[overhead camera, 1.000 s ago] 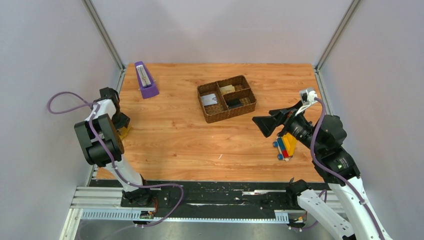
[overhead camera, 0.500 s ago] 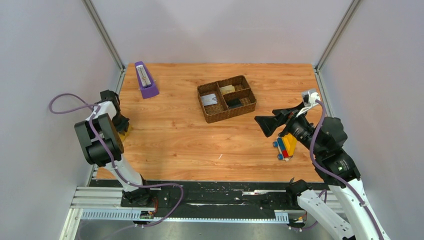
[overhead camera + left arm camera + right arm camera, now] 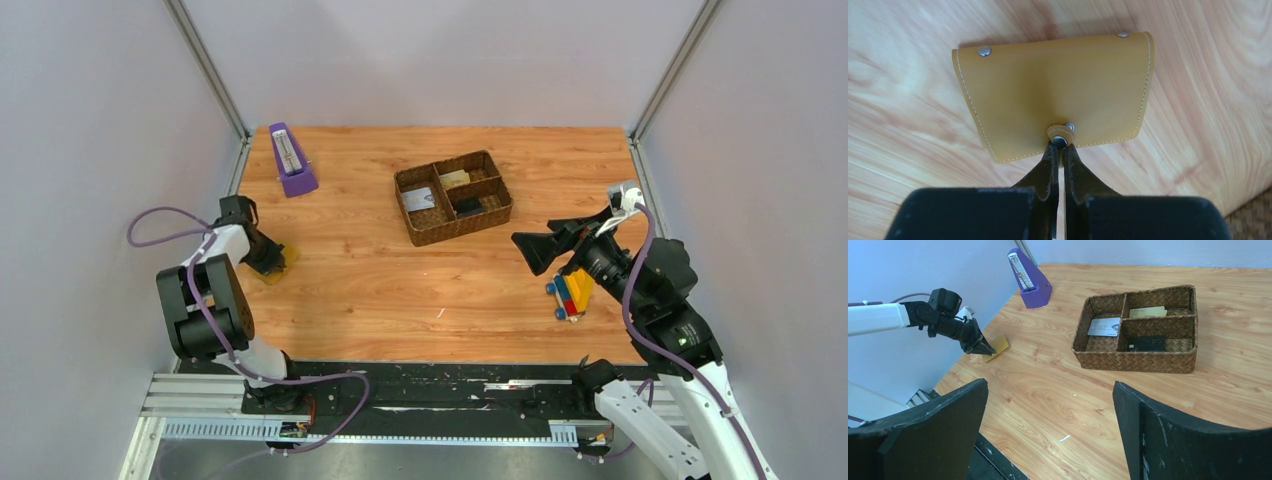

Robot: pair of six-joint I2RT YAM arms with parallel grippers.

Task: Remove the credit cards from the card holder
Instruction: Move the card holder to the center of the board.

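Note:
The mustard-yellow card holder [image 3: 1053, 90] lies folded shut on the wood near the table's left edge [image 3: 276, 266], also seen in the right wrist view [image 3: 998, 346]. Whatever is inside it is hidden. My left gripper [image 3: 1060, 145] is shut on the holder's small yellow tab [image 3: 1060, 132], right at its snap, coming in low from the left [image 3: 270, 260]. My right gripper [image 3: 1050, 385] hangs open and empty above the right side of the table [image 3: 535, 250], facing the tray. Three credit cards lie in the tray: silver [image 3: 1104, 326], beige [image 3: 1148, 311] and black [image 3: 1146, 343].
The brown woven compartment tray [image 3: 455, 228] sits at the table's centre back. A purple metronome [image 3: 291, 160] stands at the back left. A colourful toy block [image 3: 570, 293] lies under my right arm. Walls close in left and right.
My left gripper has shut on the holder's tab and drawn the holder a little right, away from the left edge. The right gripper stayed open and drifted slightly right.

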